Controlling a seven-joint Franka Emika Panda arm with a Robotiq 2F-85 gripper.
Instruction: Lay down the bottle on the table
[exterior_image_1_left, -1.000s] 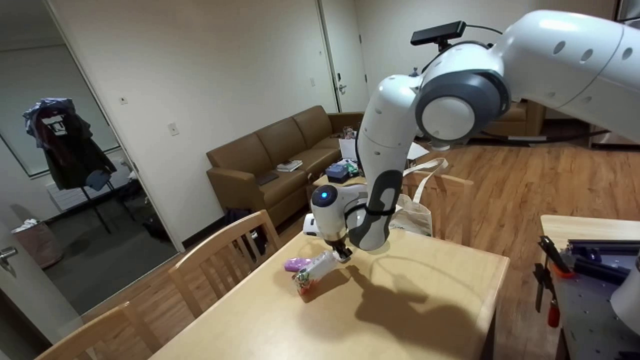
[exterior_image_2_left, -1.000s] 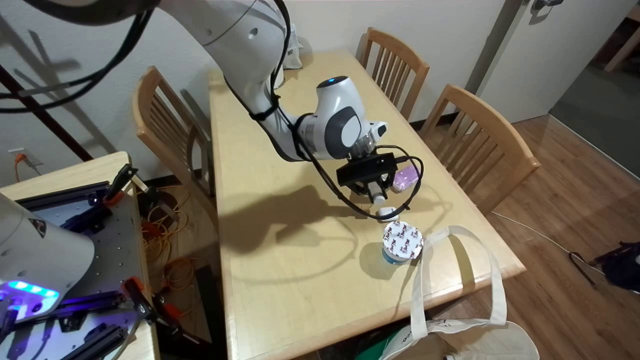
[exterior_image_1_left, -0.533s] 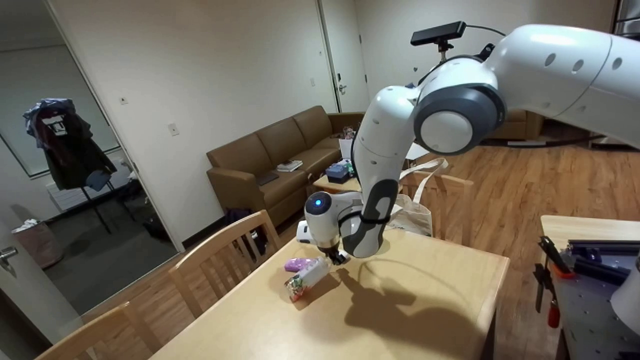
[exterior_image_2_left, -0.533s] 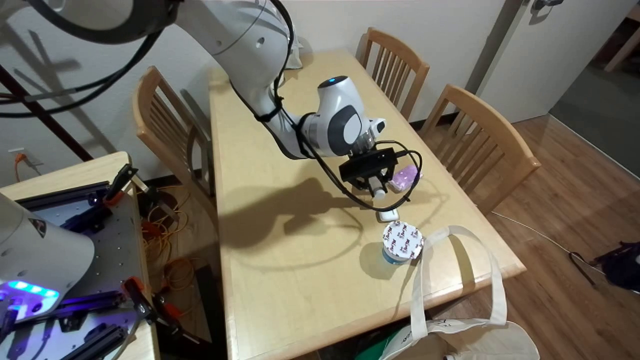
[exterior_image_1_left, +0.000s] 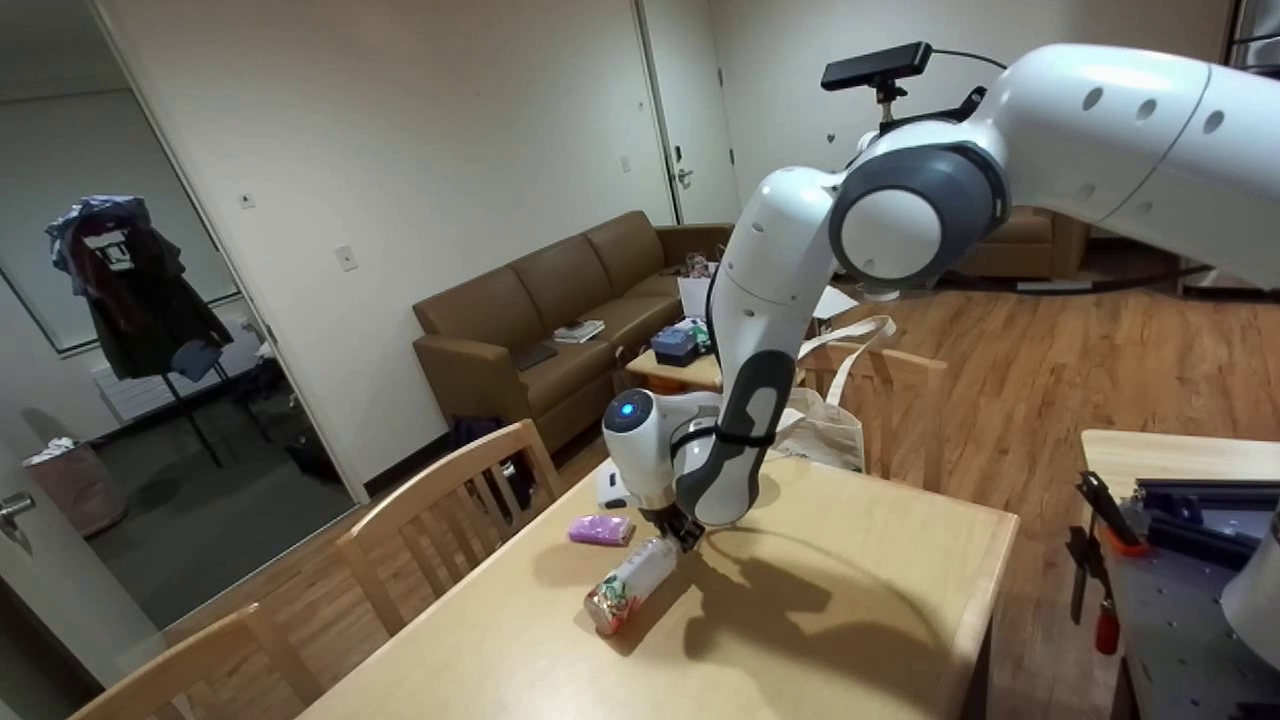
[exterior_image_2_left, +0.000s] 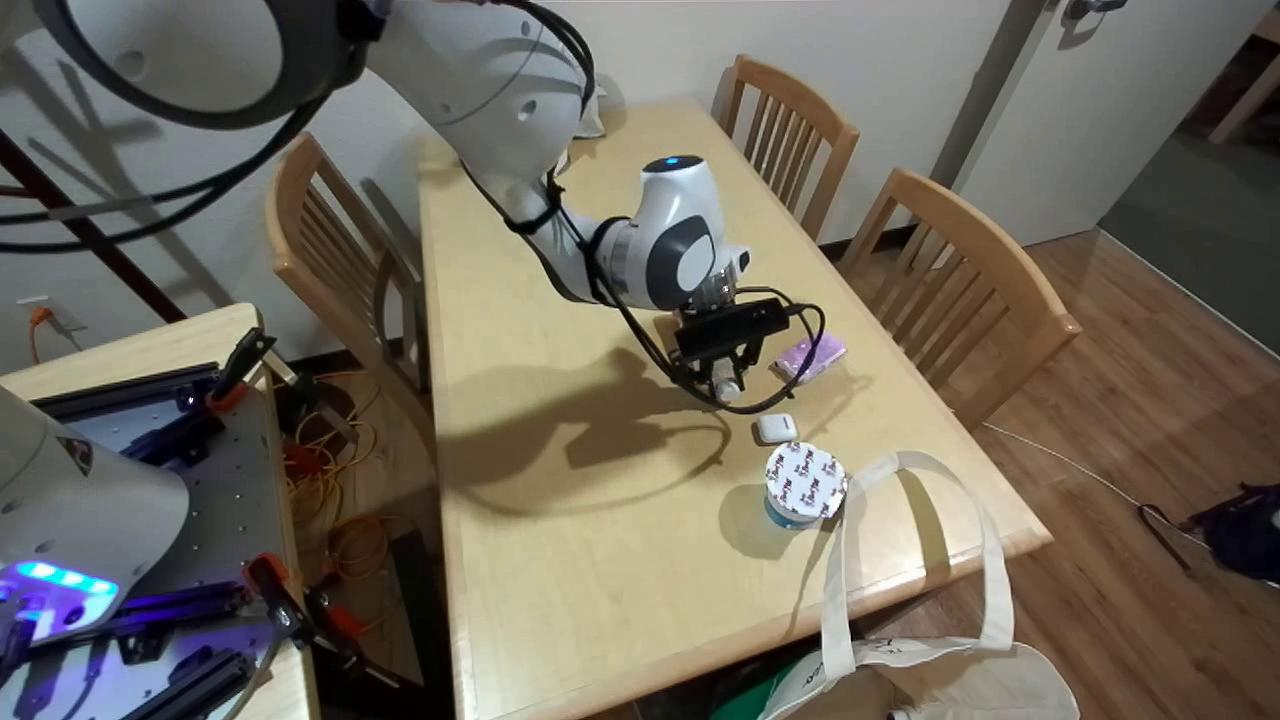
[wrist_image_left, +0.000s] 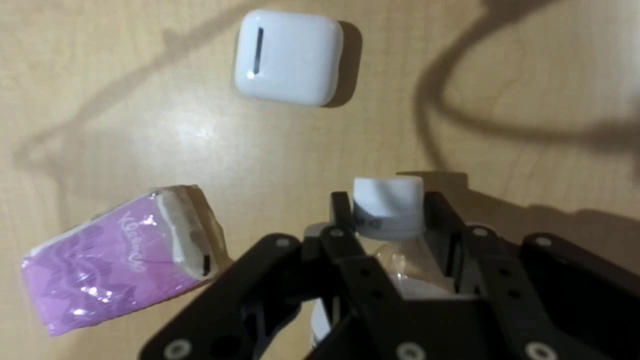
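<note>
"One bottle (exterior_image_1_left: 632, 583) is found held in your gripper (wrist_image_left: 388, 206), operator. In the wrist view, your two fingers (wrist_image_left: 341, 211) stand against either side of its white cap (wrist_image_left: 389, 197), clamped on it at that end."

"Position of your bottle?"

"Low at your table (exterior_image_1_left: 480, 650), tipped well away from upright. In an exterior view it slants from your gripper down to its base end, where red and green markings show. The base touches the table."

"Then note the other items around your work. One purple tissue packet (wrist_image_left: 115, 260) lies on the table near your bottle, apart from it."

"Agreed. You also have a white case (wrist_image_left: 288, 57) lying past the cap in the wrist view, apart from cap and packet alike."

"And towards the table's end?"

"In an exterior view that same case lies between your gripper and a tub (exterior_image_2_left: 805, 485) printed on top. The tub stands upright on your table. A tote bag (exterior_image_2_left: 1000, 680) is at the table's end, its pale handle (exterior_image_2_left: 997, 590) rising close beside the tub; contact between the two cannot be told from this angle."
</note>
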